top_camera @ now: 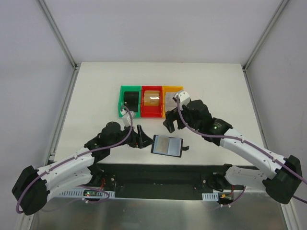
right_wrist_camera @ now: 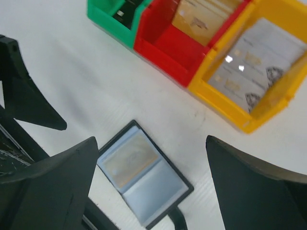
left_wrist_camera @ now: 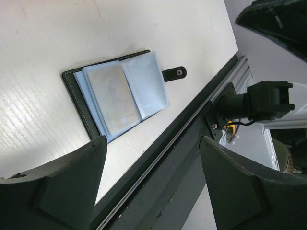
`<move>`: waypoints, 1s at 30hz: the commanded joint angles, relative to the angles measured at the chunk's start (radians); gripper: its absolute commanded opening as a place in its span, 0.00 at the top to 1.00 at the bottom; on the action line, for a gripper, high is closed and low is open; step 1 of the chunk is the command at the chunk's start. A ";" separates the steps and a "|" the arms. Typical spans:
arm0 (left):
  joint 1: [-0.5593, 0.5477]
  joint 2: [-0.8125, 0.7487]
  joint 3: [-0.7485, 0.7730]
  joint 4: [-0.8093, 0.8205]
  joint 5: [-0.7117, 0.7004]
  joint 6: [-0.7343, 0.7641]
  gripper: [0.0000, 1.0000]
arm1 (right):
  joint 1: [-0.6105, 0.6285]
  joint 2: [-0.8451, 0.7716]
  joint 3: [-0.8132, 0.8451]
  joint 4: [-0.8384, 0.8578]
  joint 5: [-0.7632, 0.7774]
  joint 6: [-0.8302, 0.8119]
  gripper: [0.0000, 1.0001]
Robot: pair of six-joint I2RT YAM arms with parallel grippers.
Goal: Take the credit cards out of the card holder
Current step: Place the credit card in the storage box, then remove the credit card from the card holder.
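The card holder (top_camera: 167, 145) lies open and flat near the table's front edge, its black tab (left_wrist_camera: 175, 73) pointing right. One bluish-grey panel holds a tan card (left_wrist_camera: 115, 98), which also shows in the right wrist view (right_wrist_camera: 130, 160); the other panel (right_wrist_camera: 153, 194) looks empty. A tan-gold card (right_wrist_camera: 196, 19) lies in the red bin (top_camera: 152, 112). Pale grey-white cards (right_wrist_camera: 254, 62) lie in the yellow bin (right_wrist_camera: 216, 98). My left gripper (top_camera: 142, 137) is open and empty just left of the holder. My right gripper (top_camera: 173, 125) is open and empty, above and just behind the holder.
A green bin (top_camera: 128, 113) left of the red one holds a chunky black object (right_wrist_camera: 122, 12). The three bins stand in a row behind the holder. The table's dark front rail (left_wrist_camera: 158, 158) runs right beside the holder. The right arm's base (left_wrist_camera: 264, 103) shows beyond it.
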 commanded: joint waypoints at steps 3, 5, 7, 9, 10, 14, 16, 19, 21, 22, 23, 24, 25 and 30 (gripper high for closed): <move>0.004 0.065 -0.002 0.095 -0.027 -0.047 0.25 | -0.016 -0.082 -0.003 -0.242 0.216 0.368 0.04; 0.004 0.097 0.006 0.098 -0.021 -0.053 0.28 | -0.030 -0.125 -0.107 -0.121 0.115 0.392 0.01; 0.004 0.130 0.007 0.105 -0.018 -0.061 0.30 | -0.032 -0.143 -0.177 -0.048 0.083 0.434 0.08; 0.004 0.169 0.007 0.109 -0.016 -0.078 0.33 | -0.030 -0.133 -0.205 -0.026 0.046 0.454 0.16; 0.002 0.189 0.009 0.112 -0.015 -0.083 0.34 | -0.030 -0.120 -0.203 -0.038 0.037 0.448 0.24; -0.019 0.255 0.018 0.141 -0.022 -0.098 0.37 | -0.032 -0.100 -0.241 -0.037 -0.019 0.432 0.49; -0.037 0.285 0.030 0.160 -0.034 -0.101 0.37 | -0.030 -0.100 -0.274 -0.023 -0.016 0.443 0.54; -0.053 0.322 0.050 0.178 -0.045 -0.104 0.38 | -0.033 -0.077 -0.304 -0.020 -0.020 0.457 0.46; -0.064 0.348 0.061 0.193 -0.050 -0.107 0.38 | -0.030 -0.066 -0.330 0.005 -0.042 0.467 0.44; -0.068 0.362 0.067 0.200 -0.051 -0.110 0.39 | -0.030 -0.063 -0.346 0.019 -0.049 0.477 0.44; -0.070 0.377 0.070 0.206 -0.053 -0.112 0.39 | -0.032 -0.065 -0.359 0.031 -0.052 0.481 0.44; -0.074 0.391 0.076 0.209 -0.054 -0.112 0.40 | -0.033 -0.066 -0.369 0.034 -0.049 0.486 0.45; -0.076 0.407 0.082 0.212 -0.056 -0.115 0.41 | -0.033 -0.069 -0.375 0.034 -0.043 0.487 0.45; -0.082 0.467 0.109 0.223 -0.047 -0.121 0.43 | -0.035 -0.157 -0.398 -0.053 0.056 0.489 0.43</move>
